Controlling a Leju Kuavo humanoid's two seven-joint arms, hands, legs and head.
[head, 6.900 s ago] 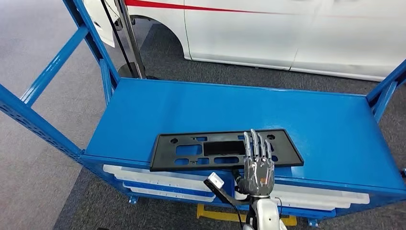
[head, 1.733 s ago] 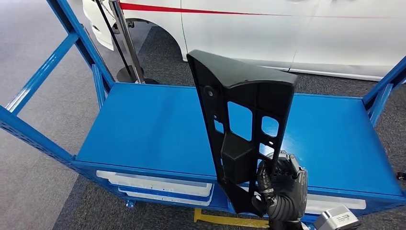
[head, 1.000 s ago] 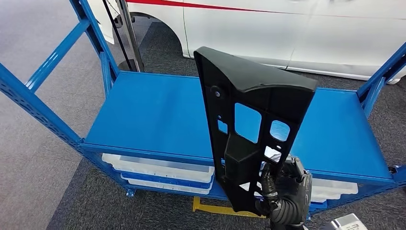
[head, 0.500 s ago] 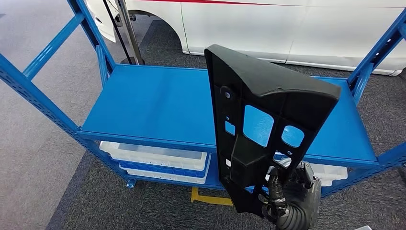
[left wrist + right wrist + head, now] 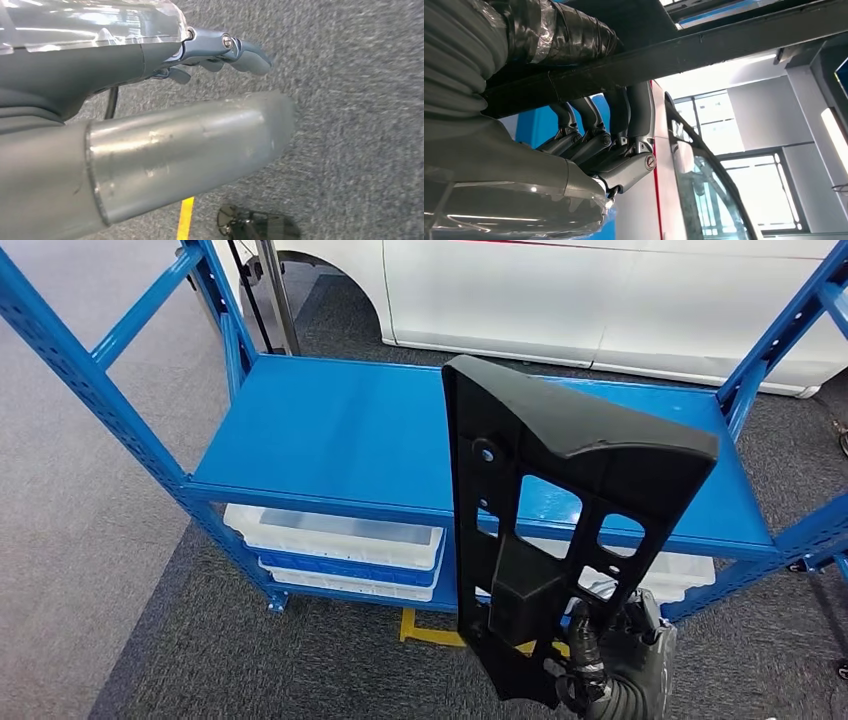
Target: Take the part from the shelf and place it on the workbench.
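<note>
Right hand (image 5: 620,670) grips one black part (image 5: 560,520) upright.

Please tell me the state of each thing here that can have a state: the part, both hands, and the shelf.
black part: lifted off the shelf, held upright
right hand: grips the part's lower end
left hand: holds nothing, fingers slightly curled, above the carpet
blue shelf: top board bare

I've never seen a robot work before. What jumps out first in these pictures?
A big black plastic part with cut-out windows stands upright in the foreground, gripped near its bottom by the robot's right hand. Behind it stands a bright blue shelf, with a white car parked beyond.
</note>
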